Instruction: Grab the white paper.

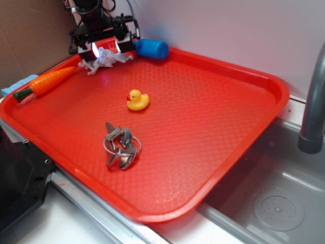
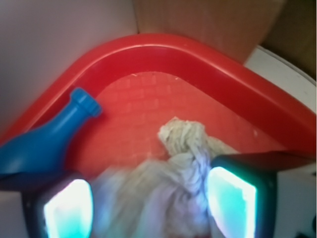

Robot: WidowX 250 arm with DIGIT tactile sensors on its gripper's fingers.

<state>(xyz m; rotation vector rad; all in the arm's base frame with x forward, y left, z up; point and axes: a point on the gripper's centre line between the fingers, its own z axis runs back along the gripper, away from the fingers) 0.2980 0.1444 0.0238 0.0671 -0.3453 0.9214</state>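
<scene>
The white paper (image 1: 107, 58) is a crumpled wad lying in the far left corner of the red tray (image 1: 274, 89). My gripper (image 1: 106, 48) is lowered over it, with one lit finger on each side. In the wrist view the paper (image 2: 183, 141) fills the gap between the two glowing pads of the gripper (image 2: 148, 206). The right pad (image 2: 230, 201) touches it, and the left side is blurred. The jaws stand wide apart around the paper, which still rests on the tray (image 2: 198, 54).
A blue bottle (image 1: 151, 48) lies just right of the gripper against the tray's back rim, and also shows in the wrist view (image 2: 34, 148). A toy carrot (image 1: 48, 81), a yellow duck (image 1: 137, 100) and metal keys on a ring lie on the tray. A sink and faucet (image 1: 312, 101) are at the right.
</scene>
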